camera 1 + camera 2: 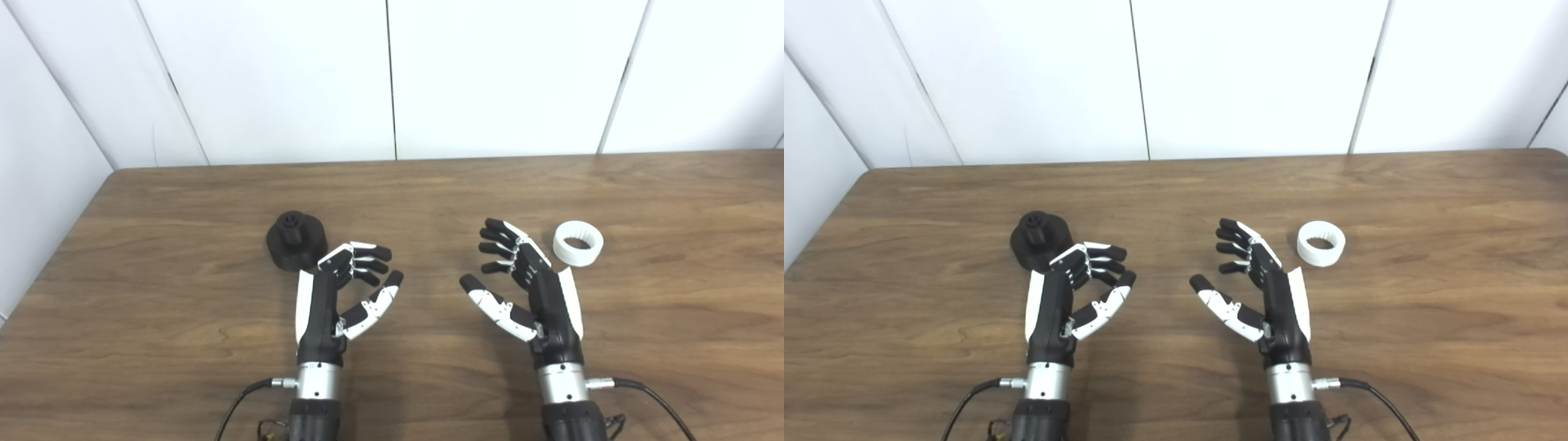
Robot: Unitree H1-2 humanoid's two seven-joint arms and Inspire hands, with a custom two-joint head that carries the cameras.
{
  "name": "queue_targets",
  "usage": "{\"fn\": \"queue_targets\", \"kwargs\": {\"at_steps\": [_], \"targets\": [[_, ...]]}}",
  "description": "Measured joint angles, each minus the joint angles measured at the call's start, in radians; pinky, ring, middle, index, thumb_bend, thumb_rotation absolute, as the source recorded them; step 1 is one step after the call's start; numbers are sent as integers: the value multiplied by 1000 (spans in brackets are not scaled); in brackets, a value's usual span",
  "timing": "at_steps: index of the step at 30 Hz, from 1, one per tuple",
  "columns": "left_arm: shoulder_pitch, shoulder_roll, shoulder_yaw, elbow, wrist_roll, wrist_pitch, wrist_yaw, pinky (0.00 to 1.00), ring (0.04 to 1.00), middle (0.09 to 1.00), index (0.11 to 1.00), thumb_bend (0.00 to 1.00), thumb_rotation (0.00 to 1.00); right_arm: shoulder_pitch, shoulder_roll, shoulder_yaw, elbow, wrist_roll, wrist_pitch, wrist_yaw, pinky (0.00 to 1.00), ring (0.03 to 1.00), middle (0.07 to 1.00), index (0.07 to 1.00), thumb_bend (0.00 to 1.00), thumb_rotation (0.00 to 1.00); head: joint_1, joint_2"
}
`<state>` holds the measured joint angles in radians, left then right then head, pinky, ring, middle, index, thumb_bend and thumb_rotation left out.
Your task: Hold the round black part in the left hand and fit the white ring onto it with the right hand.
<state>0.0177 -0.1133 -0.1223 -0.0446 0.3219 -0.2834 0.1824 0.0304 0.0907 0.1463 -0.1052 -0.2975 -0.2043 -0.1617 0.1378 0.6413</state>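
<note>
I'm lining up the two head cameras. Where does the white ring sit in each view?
Left eye view: the white toothed plastic ring lies right of centre on the wooden table, just beyond the right hand.
Right eye view: same ring, nearer the picture's middle.
Shared landmark: the round black part by the left hand.

Brown wood-grain table [1427,318] before white wall panels [1249,73]. Round black plastic part [1035,245] at left, partly hidden behind left robot hand [1072,294], empty with fingers curled and apart. Right robot hand [1255,288] likewise empty, spread, just beside ribbed white plastic ring [1321,243], apart.
</note>
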Motion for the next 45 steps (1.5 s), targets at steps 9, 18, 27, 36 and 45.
{"fn": "queue_targets", "kwargs": {"at_steps": [9,18,27,36,45], "targets": [[-4,-5,-16,11,93,4,42,469,559,615,497,487,83,-5,-28,-32,-1,58,-9,23,606,728,777,785,634,277,186,-38],[-17,-4,-24,30,117,7,79,455,549,607,496,487,83,-17,-69,-49,6,84,-42,38,591,714,774,782,653,305,192,-38],[-20,-3,-26,32,115,7,83,461,552,611,497,487,85,-19,-71,-49,7,85,-50,39,596,712,769,774,653,265,192,-38],[-23,-1,-23,30,113,14,85,531,637,676,498,489,79,-21,-72,-49,9,87,-50,41,593,713,772,777,650,267,197,-40],[-36,26,16,26,130,34,83,580,717,732,500,492,86,-23,-71,-47,11,83,-50,40,585,710,771,779,650,286,197,-40]]}}
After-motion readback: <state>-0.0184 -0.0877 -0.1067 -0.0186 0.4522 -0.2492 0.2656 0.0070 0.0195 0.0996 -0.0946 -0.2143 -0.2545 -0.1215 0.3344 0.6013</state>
